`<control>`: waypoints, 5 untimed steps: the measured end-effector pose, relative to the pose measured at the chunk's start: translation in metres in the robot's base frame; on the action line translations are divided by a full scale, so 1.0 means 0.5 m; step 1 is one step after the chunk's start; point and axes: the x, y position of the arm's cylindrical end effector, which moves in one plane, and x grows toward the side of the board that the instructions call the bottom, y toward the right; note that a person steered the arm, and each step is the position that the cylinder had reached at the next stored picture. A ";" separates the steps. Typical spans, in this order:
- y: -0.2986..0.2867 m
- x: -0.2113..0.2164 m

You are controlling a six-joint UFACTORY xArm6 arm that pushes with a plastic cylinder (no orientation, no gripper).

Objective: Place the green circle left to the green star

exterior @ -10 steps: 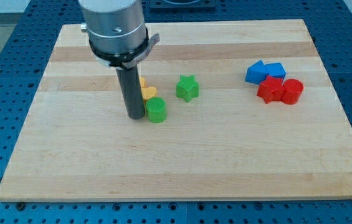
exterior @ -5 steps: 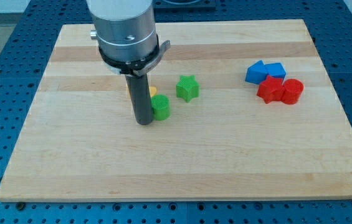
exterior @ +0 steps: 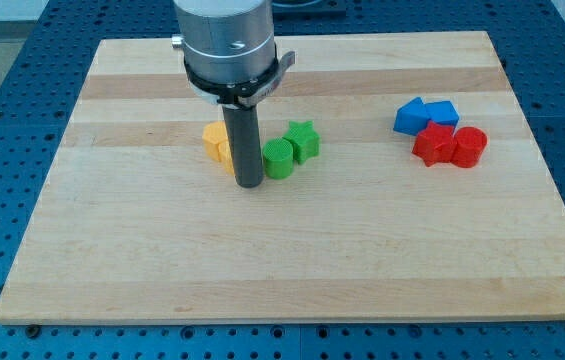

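Observation:
The green circle [exterior: 279, 159] lies on the wooden board [exterior: 292, 260], touching the lower left side of the green star [exterior: 303, 140]. My tip [exterior: 249, 184] stands just left of the green circle, touching or almost touching it. The rod hides part of the yellow blocks [exterior: 216, 143] behind it.
Two yellow blocks sit left of the rod. At the view's right, two blue blocks [exterior: 425, 115] lie above two red blocks [exterior: 449, 146], all close together.
My tip has moved to the view's right and slightly up, pushing the green circle right until it meets the green star. The yellow blocks now show left of the rod.

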 end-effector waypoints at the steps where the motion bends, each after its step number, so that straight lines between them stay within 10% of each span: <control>1: -0.003 0.037; 5: 0.101 0.064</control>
